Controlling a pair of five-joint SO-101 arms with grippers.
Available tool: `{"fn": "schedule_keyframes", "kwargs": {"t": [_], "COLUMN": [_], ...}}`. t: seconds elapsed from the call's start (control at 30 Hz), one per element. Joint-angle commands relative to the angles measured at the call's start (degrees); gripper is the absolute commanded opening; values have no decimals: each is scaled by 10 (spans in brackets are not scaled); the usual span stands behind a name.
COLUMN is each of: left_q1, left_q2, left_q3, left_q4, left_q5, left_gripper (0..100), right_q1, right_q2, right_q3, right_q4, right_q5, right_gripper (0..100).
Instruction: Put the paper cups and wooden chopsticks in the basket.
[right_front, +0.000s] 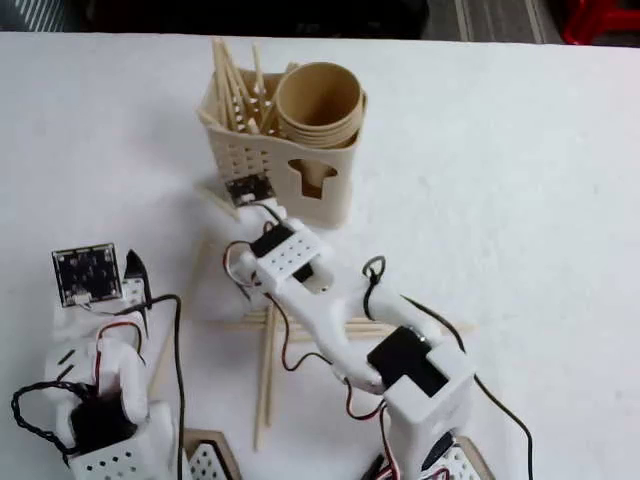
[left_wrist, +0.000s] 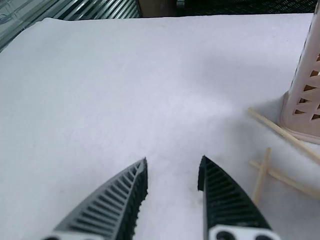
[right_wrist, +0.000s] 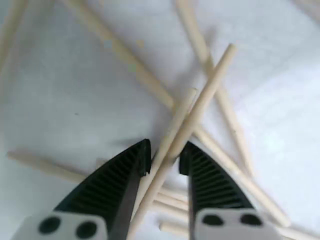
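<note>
A cream perforated basket (right_front: 270, 165) stands at the back of the table. It holds a stack of brown paper cups (right_front: 318, 100) and several upright wooden chopsticks (right_front: 235, 85). More chopsticks (right_front: 265, 370) lie crossed on the white table in front of it, under my right arm (right_front: 290, 265). My right gripper (right_wrist: 164, 157) is down in this pile, its black fingers (right_wrist: 125, 180) shut on two chopsticks (right_wrist: 200, 107) that run side by side between them. My left gripper (left_wrist: 173, 167) hovers open over bare table at the front left, holding nothing.
One loose chopstick (left_wrist: 282, 132) lies against the basket's foot (left_wrist: 305, 100), with two crossed ones (left_wrist: 262, 175) nearby. The white table (right_front: 520, 200) has free room on its right and far left. Cables trail from both arms.
</note>
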Motion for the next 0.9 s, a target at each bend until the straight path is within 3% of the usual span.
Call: {"fn": "schedule_keyframes", "kwargs": {"t": [0.0, 0.7, 0.87], "left_q1": [-3, -3, -3], "left_q2": [-6, -6, -6], "left_q3": [-4, 5, 5], "left_q4": [2, -2, -2], "left_q5": [4, 4, 4], "left_gripper": [177, 177, 177], "right_q1": [0, 4, 3], "right_q2": [-1, -156, -123], "right_q3": [-18, -13, -12], "right_q4": [-2, 84, 67], "right_q5": [-1, 1, 1], "right_gripper": [19, 18, 18]}}
